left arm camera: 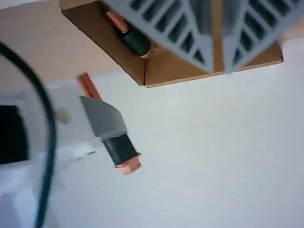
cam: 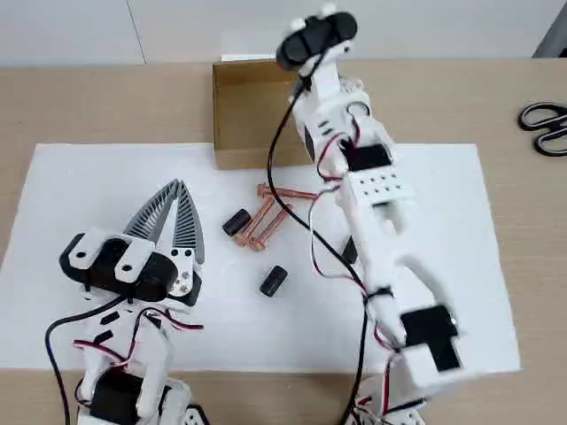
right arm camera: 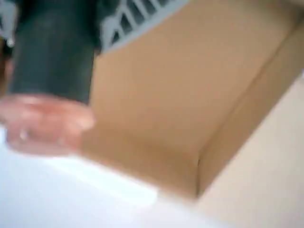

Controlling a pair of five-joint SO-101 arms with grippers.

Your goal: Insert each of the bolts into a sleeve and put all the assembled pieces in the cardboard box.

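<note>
Though near the cardboard box rim, right gripper around sleeved bolt.

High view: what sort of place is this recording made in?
Probably a lab or workshop bench for robot assembly practice: a wooden table under a white sheet, two small arms, loose bolts and sleeves beside a cardboard box, and scissors at the edge.

Holds left pincer closed, empty, near the worktop's front left corner. Stretches right arm toward the far edge, right pincer clamped on a sleeved bolt.
</note>
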